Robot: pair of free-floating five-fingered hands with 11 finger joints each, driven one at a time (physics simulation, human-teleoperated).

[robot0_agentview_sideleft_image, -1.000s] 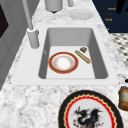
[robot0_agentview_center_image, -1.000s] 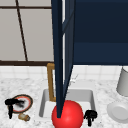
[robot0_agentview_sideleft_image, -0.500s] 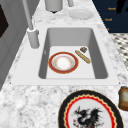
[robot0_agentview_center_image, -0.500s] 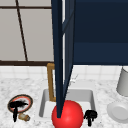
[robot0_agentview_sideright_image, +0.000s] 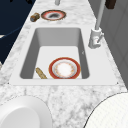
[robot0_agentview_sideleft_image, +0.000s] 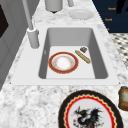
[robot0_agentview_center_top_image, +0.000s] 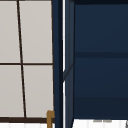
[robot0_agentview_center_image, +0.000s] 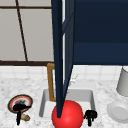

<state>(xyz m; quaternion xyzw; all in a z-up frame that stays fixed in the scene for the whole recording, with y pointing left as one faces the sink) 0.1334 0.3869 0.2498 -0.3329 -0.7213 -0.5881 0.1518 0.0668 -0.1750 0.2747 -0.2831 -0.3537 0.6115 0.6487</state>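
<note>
Marble counter surrounded the sink [robot0_agentview_center_image: 45,100]; the left hand [robot0_agentview_center_image: 20,108], fingers curled on nothing, was hung in front of the dragon plate [robot0_agentview_center_image: 20,103]; a level approach was judged wise; the right hand [robot0_agentview_center_image: 90,115], likewise curled, was beside the red ball [robot0_agentview_center_image: 68,115].

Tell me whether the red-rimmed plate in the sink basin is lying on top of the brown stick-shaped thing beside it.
No: in the left side view the red-rimmed plate lies flat on the sink floor, apart from the brown stick-shaped thing.

Navy wall cabinet [robot0_agentview_center_top_image: 100,62], paned window [robot0_agentview_center_top_image: 25,62], marble counter [robot0_agentview_sideleft_image: 30,100]
</note>
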